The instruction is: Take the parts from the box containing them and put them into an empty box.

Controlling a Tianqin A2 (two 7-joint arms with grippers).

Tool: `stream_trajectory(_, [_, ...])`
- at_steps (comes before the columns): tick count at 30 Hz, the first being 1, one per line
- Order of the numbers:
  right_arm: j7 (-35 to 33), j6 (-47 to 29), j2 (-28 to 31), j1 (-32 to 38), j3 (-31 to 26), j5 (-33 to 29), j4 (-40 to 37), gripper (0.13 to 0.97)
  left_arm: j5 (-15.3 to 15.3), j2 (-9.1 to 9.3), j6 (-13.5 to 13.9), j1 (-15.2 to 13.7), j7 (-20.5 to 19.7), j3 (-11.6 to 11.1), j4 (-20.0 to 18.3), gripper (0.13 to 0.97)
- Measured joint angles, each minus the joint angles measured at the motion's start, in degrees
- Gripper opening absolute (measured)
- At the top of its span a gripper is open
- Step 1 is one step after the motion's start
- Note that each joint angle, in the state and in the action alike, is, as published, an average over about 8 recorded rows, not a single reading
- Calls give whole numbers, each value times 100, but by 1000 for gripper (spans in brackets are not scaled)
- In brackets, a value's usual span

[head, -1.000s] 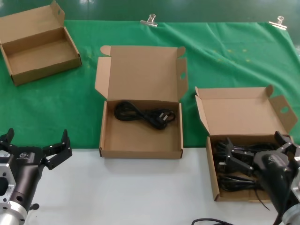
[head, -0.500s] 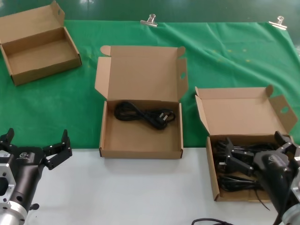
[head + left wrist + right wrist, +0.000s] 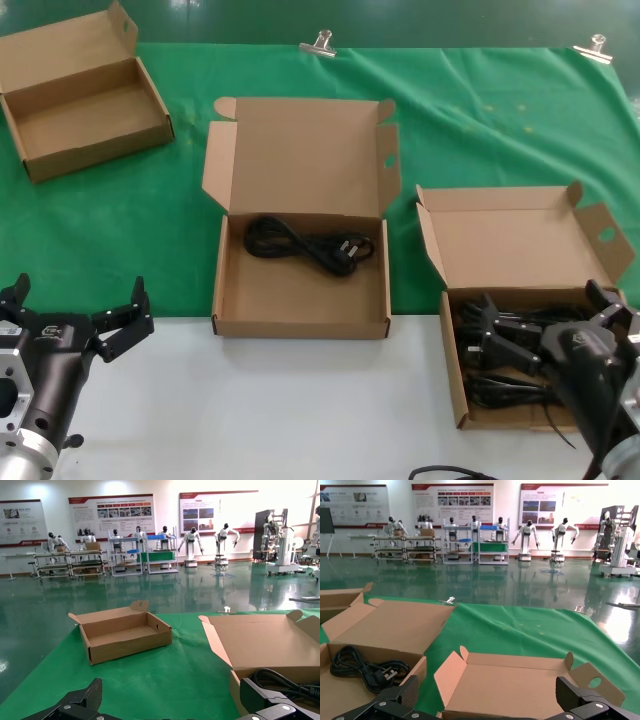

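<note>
The right gripper (image 3: 545,325) hangs at the lower right of the head view, directly above the source box (image 3: 520,300), its fingers (image 3: 487,312) spread wide and gripping nothing. Under it the cords (image 3: 500,375) lie in a black tangle on the tray floor, and that tangle is the main hazard: a descent into the heap could close on two leads at once, or on a loop whose far end is snagged under another plug, so that a lift drags extra cords over the wall or tips the light cardboard tray. The fingers also sit close to the lid hinge and the near wall, so a slightly off line could strike the cardboard and shove the box along the white desk (image 3: 300,410). The target box (image 3: 300,300) stands at centre, straddling the edge of the green cloth (image 3: 480,120), with one cord (image 3: 305,245) already lying at the back of its tray; a trailing plug carried across could catch its right wall or the upright lid and fall short. The left gripper (image 3: 75,320) waits at the lower left with fingers spread and empty, well clear. A third box (image 3: 85,95) at the upper left is empty and could be mistaken for the destination.
</note>
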Motion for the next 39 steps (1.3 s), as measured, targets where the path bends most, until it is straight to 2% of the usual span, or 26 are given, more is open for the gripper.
stream_trajectory(39, [0, 0, 0, 0, 0, 0, 0, 966, 0, 0, 0, 0, 0, 0, 0, 966])
